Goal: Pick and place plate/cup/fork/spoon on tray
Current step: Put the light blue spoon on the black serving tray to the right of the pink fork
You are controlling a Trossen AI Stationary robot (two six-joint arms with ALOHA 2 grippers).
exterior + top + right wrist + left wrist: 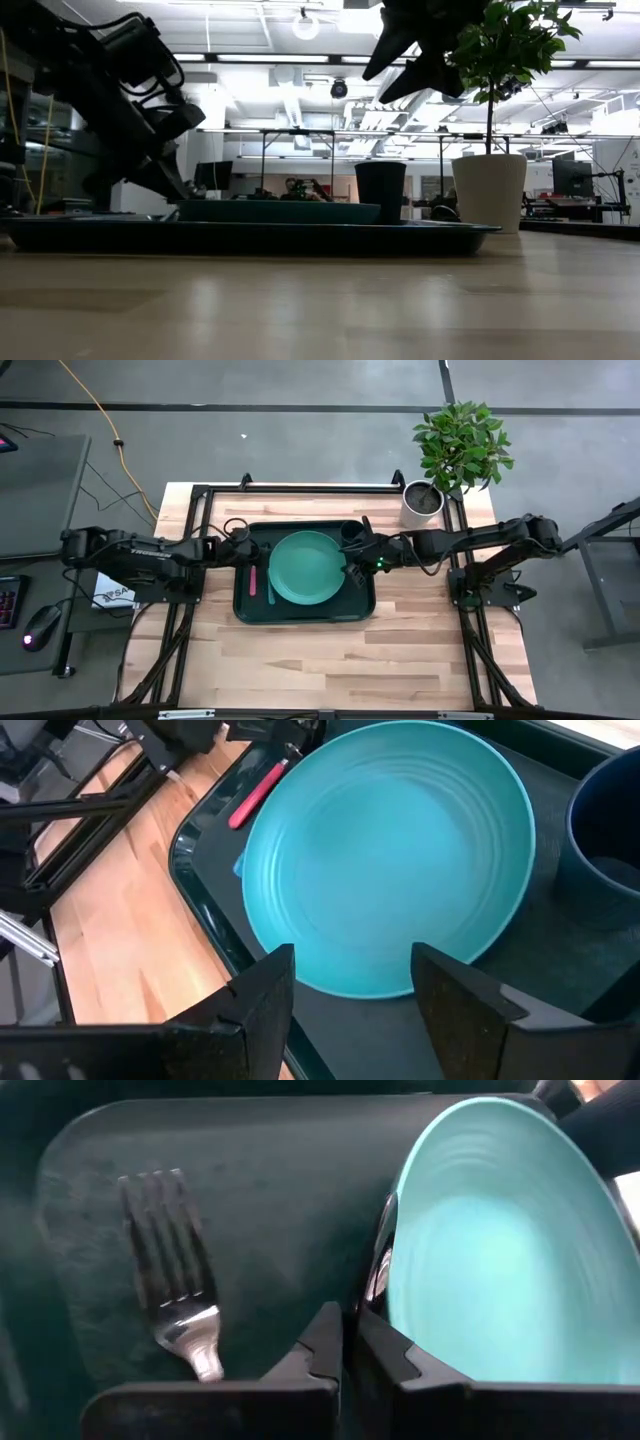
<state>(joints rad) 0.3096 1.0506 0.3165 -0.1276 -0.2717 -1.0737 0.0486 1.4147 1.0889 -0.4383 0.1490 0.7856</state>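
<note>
Tableware gathered on the tray (245, 610), both arms over it.

High view: we see the plate (305, 568) lying flat mid-tray, the fork (253, 582) and the teal handle of the spoon (269, 592) just beside its rim, the cup (352, 533) at a far corner; the left claw (243, 550) sits over the tray's left end, the right claw (352, 572) at the plate's right edge.
Low view: cup upright on the tray, near the plant pot (489, 192) on the worktop (320, 310).
Left wrist view: fingers together, gripping the spoon; fork tines beside the plate.
Right wrist view: fingers apart above the plate.
We judge the plate light, stiff and slick, best pinched at its raised rim; the thin cutlery lies flat, best taken across the handle.
</note>
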